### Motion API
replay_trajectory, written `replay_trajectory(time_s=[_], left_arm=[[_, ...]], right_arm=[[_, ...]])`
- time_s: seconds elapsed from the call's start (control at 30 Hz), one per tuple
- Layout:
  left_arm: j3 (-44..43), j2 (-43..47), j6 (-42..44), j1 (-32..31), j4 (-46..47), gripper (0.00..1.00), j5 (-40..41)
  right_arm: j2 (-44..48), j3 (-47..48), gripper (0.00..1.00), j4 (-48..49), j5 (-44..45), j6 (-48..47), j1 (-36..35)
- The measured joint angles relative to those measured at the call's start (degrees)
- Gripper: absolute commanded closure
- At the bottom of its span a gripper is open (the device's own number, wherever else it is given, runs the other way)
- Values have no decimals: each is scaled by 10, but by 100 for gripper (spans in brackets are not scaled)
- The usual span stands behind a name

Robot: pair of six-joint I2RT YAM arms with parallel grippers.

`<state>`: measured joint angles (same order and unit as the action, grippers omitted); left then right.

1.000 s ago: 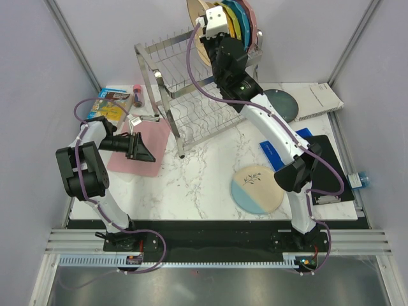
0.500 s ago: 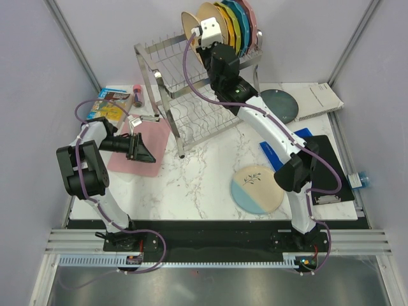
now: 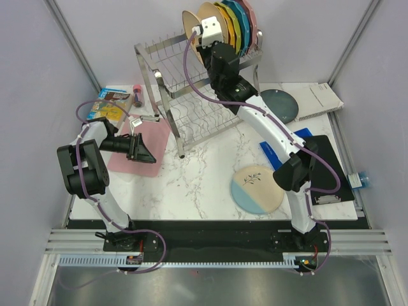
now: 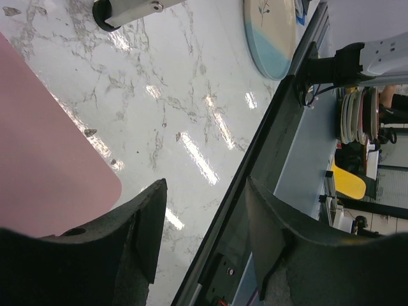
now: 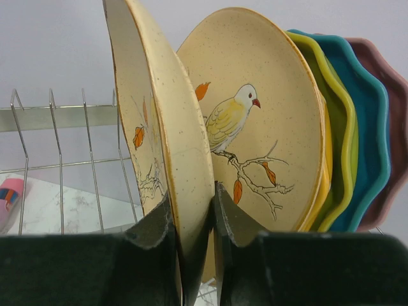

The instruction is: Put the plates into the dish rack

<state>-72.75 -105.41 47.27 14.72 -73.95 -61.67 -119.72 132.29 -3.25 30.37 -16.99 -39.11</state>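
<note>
While the right gripper (image 5: 191, 220) pinches the rim of a cream bird plate (image 5: 159, 115), jaws narrow on it, that plate stands upright at top centre of the overhead view, over the upper tier of the dish rack (image 3: 185, 95). It sits just beside the second bird plate (image 5: 255, 121), with the coloured scalloped plates (image 5: 354, 127) behind. Can't tell if it's seated in the prongs. Lower right, the blue-and-cream plate (image 3: 256, 189) lies flat on the marble table (image 3: 204, 172); the dark teal plate (image 3: 280, 104) lies flat right of the rack. At left, the left gripper (image 4: 204, 204) is low over the pink mat (image 4: 44, 159), jaws wide, nothing in them.
</note>
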Motion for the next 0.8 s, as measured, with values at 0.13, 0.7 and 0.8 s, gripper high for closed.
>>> replay_trajectory(time_s=[0.13,0.7,0.8], left_arm=[[0,0,-1,-1,0,41,0],[3,8,-16,-3,14,36,1],[1,35,-48,-5,50,36,9]], right_arm=[[-19,24,60,8,2,8,0],[41,-2,20,109,0,-26,-12],[94,-41,8,120,2,-53,-23]])
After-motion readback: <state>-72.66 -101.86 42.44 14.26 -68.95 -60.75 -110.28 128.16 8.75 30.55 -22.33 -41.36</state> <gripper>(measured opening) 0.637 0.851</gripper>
